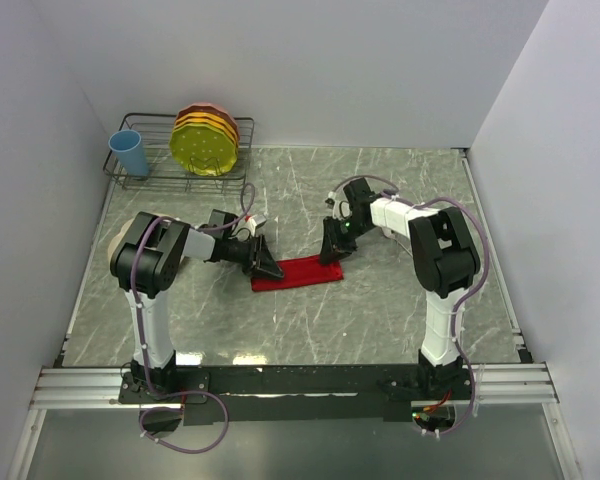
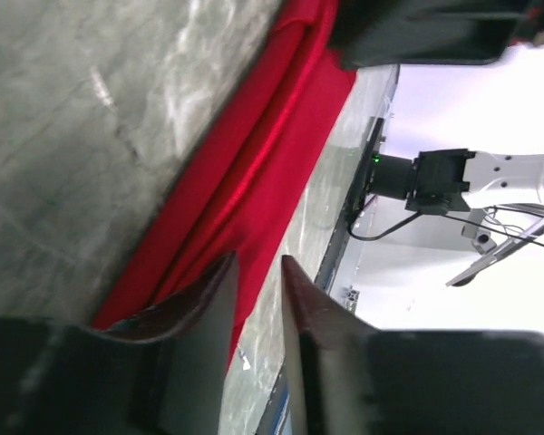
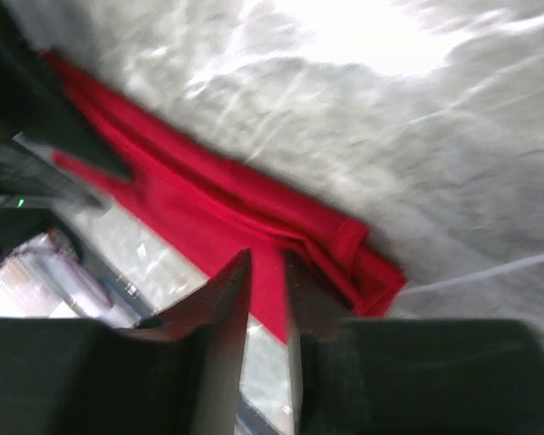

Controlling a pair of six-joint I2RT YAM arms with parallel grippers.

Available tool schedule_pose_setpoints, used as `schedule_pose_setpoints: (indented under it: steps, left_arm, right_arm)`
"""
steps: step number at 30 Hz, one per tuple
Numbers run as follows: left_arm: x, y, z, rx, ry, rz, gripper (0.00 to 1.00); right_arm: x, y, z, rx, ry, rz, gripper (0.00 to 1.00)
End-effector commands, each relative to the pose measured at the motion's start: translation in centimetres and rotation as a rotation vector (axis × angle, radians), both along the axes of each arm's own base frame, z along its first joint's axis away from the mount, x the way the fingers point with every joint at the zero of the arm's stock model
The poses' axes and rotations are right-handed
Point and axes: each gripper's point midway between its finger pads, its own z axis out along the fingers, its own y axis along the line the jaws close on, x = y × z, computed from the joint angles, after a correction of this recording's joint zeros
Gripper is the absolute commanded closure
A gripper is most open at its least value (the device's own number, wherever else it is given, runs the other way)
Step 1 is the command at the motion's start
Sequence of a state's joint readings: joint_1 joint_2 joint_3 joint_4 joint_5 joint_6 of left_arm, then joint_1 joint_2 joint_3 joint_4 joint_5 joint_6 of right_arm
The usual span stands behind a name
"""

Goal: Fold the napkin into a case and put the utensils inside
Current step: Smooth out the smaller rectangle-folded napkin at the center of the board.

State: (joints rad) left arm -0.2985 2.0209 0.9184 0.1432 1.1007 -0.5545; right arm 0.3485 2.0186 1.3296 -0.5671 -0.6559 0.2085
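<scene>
Matte woven cloth napkin (image 1: 298, 272), glossy marble-look table (image 1: 380, 320), metal wire rack (image 1: 160, 183) w/ smooth plastic cup (image 1: 130, 152).

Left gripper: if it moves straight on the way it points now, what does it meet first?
Most likely the napkin, folded on the table just ahead of the left gripper; depth is unclear.

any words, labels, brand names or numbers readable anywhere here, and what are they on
None can be read. The red napkin, the blue cup, the plates in the wire rack and the marbled table show no print.
</scene>
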Motion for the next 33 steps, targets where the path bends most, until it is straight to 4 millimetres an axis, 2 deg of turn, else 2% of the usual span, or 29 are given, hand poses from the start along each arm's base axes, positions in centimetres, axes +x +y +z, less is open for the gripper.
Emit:
schedule_pose_setpoints:
  steps: [1, 2, 4, 6, 7, 11, 14, 15, 16, 21, 25, 28, 30, 33]
  left_arm:
    - [0.0, 0.8, -2.3, 0.089, 0.005, 0.014, 0.74]
    - [0.0, 0.9, -2.4, 0.097, 0.008, 0.018, 0.76]
    - [0.0, 0.9, -2.5, 0.099, 0.008, 0.014, 0.8]
    - [-0.1, 0.9, -2.8, 0.103, 0.015, 0.01, 0.81]
    - [-0.1, 1.0, -2.9, 0.105, 0.018, 0.008, 0.82]
    - [0.1, 1.0, -3.0, 0.112, 0.019, 0.004, 0.84]
    - [0.2, 1.0, -3.3, 0.116, 0.019, 0.0, 0.83]
    - [0.0, 1.1, -3.5, 0.125, 0.022, -0.002, 0.83]
    - [-0.4, 1.2, -3.8, 0.135, 0.042, -0.005, 0.84]
    - [-0.8, 1.7, -4.7, 0.153, 0.069, -0.017, 0.85]
    - [-0.7, 2.0, -5.1, 0.164, 0.079, -0.037, 0.85]
    - [-0.4, 2.1, -5.3, 0.174, 0.074, -0.05, 0.85]
    - [-0.4, 2.4, -5.5, 0.181, 0.064, -0.066, 0.85]
    - [-0.2, 2.4, -5.0, 0.18, 0.033, -0.084, 0.84]
  right_arm:
    - [-0.7, 2.6, 7.5, 0.208, -0.063, 0.109, 0.63]
    - [-1.3, 3.1, 8.9, 0.243, -0.079, 0.129, 0.6]
    - [-3.2, 4.4, 10.2, 0.294, -0.071, 0.186, 0.58]
    - [-5.0, 5.3, 9.9, 0.313, -0.028, 0.215, 0.58]
    - [-6.1, 6.4, 10.0, 0.341, -0.014, 0.252, 0.57]
    - [-8.6, 8.4, 8.2, 0.362, 0.071, 0.282, 0.53]
    - [-8.5, 9.0, 5.9, 0.347, 0.113, 0.278, 0.53]
    - [-8.1, 8.9, 5.1, 0.339, 0.116, 0.271, 0.53]
    - [-8.1, 8.5, 3.5, 0.318, 0.143, 0.259, 0.53]
    - [-6.0, 4.8, -1.0, 0.22, 0.172, 0.137, 0.53]
    - [-7.0, 1.9, -3.6, 0.131, 0.23, 0.054, 0.53]
    - [-7.1, 0.6, -4.3, 0.098, 0.259, 0.005, 0.54]
    - [-7.3, 0.1, -3.9, 0.105, 0.289, -0.006, 0.55]
    - [-7.0, 0.7, -0.8, 0.171, 0.231, 0.058, 0.55]
